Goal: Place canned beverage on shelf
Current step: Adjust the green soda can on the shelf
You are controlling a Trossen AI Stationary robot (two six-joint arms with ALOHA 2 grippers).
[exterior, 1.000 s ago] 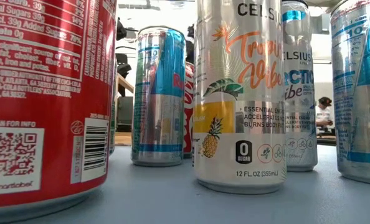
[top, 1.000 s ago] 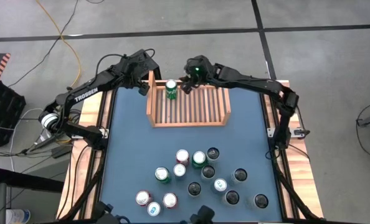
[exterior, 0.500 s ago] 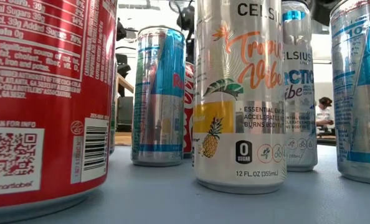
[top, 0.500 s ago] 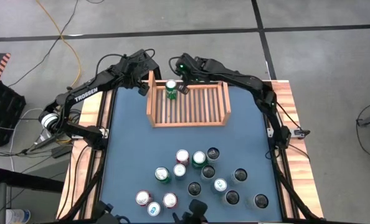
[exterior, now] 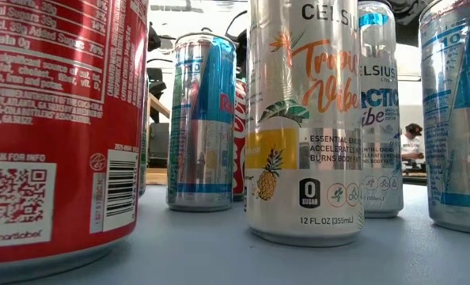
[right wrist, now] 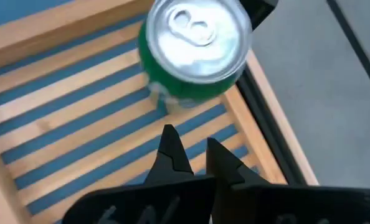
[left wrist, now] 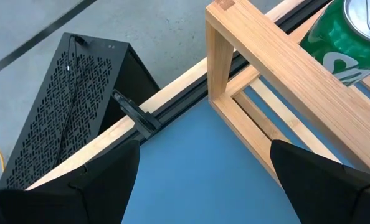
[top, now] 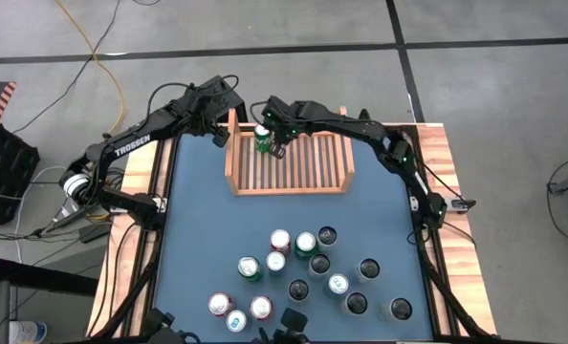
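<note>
The shelf (top: 289,188) is a light-wood slatted tray at the far middle of the blue table. A green can (top: 263,139) stands upright on its base on the slats in the tray's far left corner (right wrist: 194,50). My right gripper (top: 278,145) hangs over the slats just right of the can, tilted down, shut with nothing between its fingers (right wrist: 190,140); a small gap shows between the fingertips and the can. My left gripper (top: 219,137) waits open outside the tray's left wall, by its corner post (left wrist: 219,37).
Several cans stand in a cluster (top: 303,272) at the near part of the table; the low view shows a red can (exterior: 53,127) and a tall silver can (exterior: 306,119) up close. Bare blue table (top: 265,215) lies between tray and cluster. A black perforated box (left wrist: 79,93) stands beyond the table's edge.
My right gripper has gone down and toward the table's left, from the tray's far wall to a spot over the slats beside the green can, tipping further downward. The can has stayed in its corner.
</note>
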